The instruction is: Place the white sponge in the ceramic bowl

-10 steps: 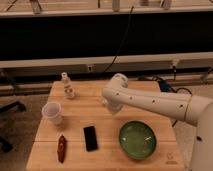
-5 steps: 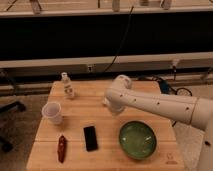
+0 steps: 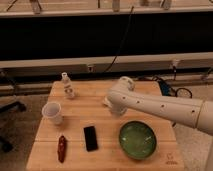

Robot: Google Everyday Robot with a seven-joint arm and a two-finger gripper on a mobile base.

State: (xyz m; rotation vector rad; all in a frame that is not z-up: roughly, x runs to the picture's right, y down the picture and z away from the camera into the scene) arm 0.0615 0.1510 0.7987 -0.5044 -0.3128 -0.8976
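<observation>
Sponge (image 3: 106, 102) is hard to make out: only a pale edge shows near the middle of the table (image 3: 105, 162), at 9 o'clock from the rounded end of the arm (image 3: 160, 107). The gripper (image 3: 114, 106) is at that end, just beside or over it; whether it is open, closed or holding, I cannot tell. The long axis of the block is hidden too. The ceramic bowl (image 3: 137, 140) lies near, at 5 o'clock from the gripper.

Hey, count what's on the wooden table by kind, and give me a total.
Bowl: 1, the green bowl
Cup: 1, the white cup
Bottle: 1, the clear bottle
Slab: 1, the black slab
Sponge: 1, the pale sponge
Other: 1, the dark red object
Total: 6
The gripper is hidden behind the arm above the table; only a pale edge of the sponge shows.
</observation>
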